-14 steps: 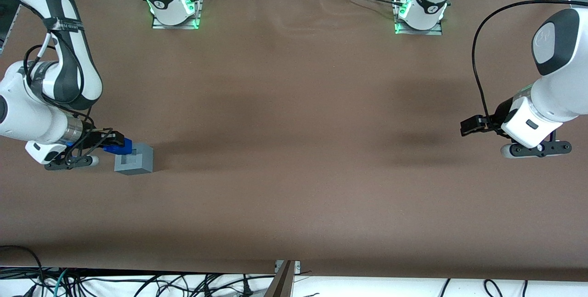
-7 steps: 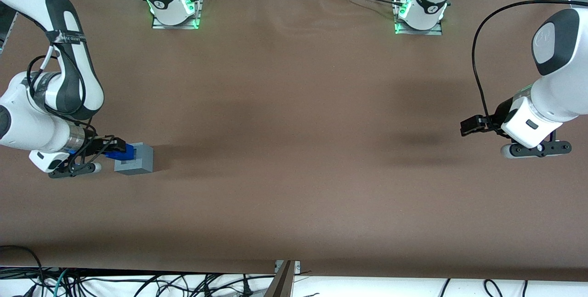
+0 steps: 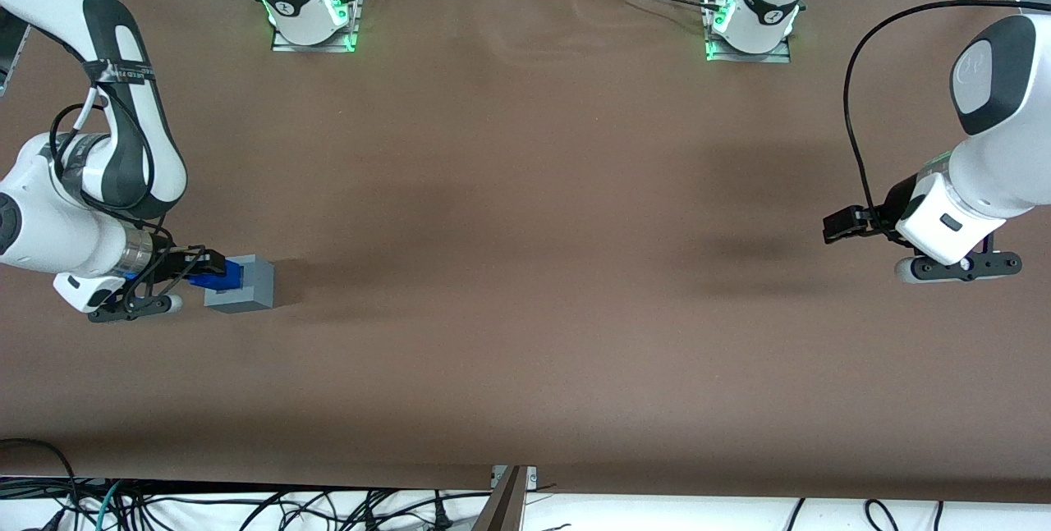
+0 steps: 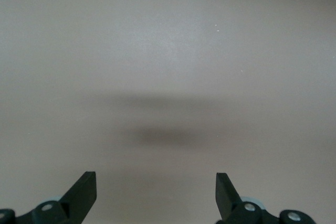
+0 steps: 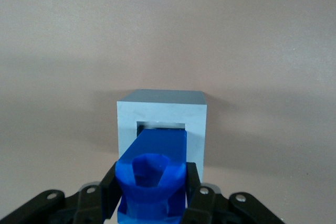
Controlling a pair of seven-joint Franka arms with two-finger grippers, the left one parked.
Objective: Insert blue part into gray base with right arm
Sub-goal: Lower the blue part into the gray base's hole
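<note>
Gripper (image 5: 152, 203) is clamping the blue part (image 5: 153, 174); I'm angling its nose into the gray base's (image 5: 161, 124) recess so it seats squarely.

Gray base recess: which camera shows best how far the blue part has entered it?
The right wrist view: the gripper, shut on the blue part, points its tip into the gray base recess. The front view shows only blue touching the base from the left at the table's working arm's end. The left wrist view shows neither.
</note>
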